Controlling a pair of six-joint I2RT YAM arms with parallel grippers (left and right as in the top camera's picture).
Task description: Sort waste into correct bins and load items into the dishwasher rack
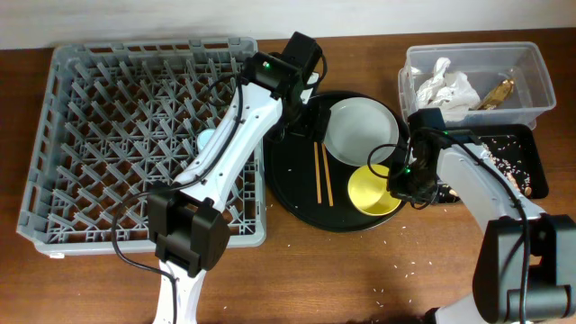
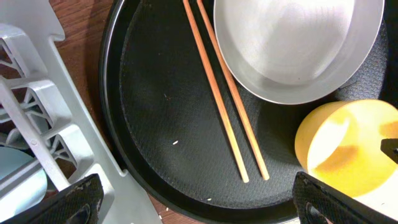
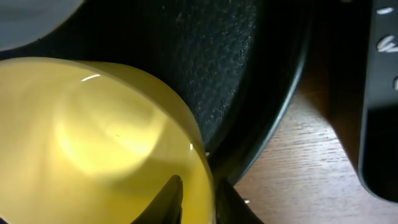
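Note:
The yellow bowl (image 1: 373, 191) sits at the right edge of the round black tray (image 1: 292, 193); my right gripper (image 1: 402, 184) is part open at its rim (image 3: 198, 199). The pale plate (image 1: 360, 130) and the chopsticks (image 1: 322, 174) lie on the round tray, also in the left wrist view (image 2: 292, 43) (image 2: 227, 99). My left gripper (image 2: 193, 202) is open and empty above the tray's left part, next to the grey rack (image 1: 63, 162). A light-blue cup (image 1: 206, 139) stands in the rack. The pink cup is out of view.
A clear tub (image 1: 531, 76) at the back right holds white napkins (image 1: 445, 87) and a brown wrapper (image 1: 496, 93). A shallow black tray (image 1: 526, 153) in front of it holds rice bits. Small crumbs lie on the wooden table near the front.

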